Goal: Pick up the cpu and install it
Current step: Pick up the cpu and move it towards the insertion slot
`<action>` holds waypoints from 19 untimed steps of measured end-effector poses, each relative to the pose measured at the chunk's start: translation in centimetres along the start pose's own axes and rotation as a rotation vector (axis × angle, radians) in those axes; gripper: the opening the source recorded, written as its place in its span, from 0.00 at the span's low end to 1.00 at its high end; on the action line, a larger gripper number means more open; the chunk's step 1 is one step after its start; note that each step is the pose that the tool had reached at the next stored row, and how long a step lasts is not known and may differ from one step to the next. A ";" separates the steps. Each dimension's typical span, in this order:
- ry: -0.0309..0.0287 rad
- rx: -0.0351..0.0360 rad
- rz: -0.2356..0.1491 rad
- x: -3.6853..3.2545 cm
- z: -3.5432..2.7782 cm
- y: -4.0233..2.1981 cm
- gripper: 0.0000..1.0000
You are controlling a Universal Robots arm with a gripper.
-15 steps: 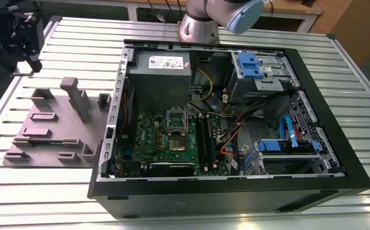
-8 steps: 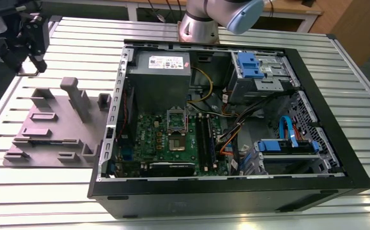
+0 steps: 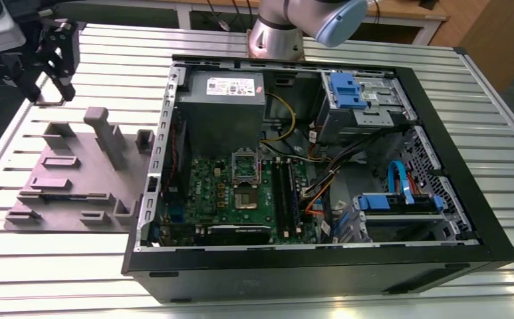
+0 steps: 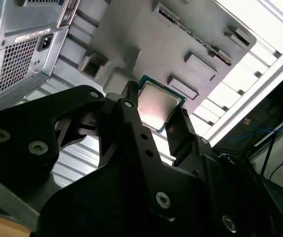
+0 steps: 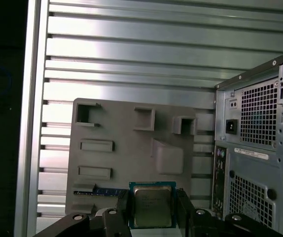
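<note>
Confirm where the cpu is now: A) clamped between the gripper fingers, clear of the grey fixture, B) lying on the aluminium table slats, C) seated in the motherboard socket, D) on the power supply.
A: in both wrist views the cpu sits clamped between the fingers of the gripper, raised clear of the grey fixture seen behind it.

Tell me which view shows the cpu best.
The first wrist view: the cpu faces the camera, its metal top plain, held in the gripper. The second wrist view shows it aslant, one edge behind a finger. In the exterior view it is too small to tell.
</note>
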State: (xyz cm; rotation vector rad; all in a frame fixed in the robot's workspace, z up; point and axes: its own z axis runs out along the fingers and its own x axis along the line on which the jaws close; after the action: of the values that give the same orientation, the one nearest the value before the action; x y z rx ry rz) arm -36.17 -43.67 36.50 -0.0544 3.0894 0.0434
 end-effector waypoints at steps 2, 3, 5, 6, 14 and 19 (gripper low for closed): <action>0.0001 0.0000 0.000 -0.41 0.02 -0.02 0.47; 0.0001 0.0000 0.000 -0.61 0.03 -0.02 0.47; 0.0001 0.0000 0.000 -1.05 0.05 -0.04 0.47; 0.0000 -0.0001 0.000 -1.29 0.07 -0.05 0.47; 0.0000 -0.0001 0.000 -2.87 0.15 -0.10 0.47; 0.0000 -0.0001 0.000 -3.48 0.18 -0.13 0.47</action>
State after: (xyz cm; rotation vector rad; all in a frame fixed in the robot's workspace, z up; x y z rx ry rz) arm -32.69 -43.68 36.50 -0.0544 3.0895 0.0435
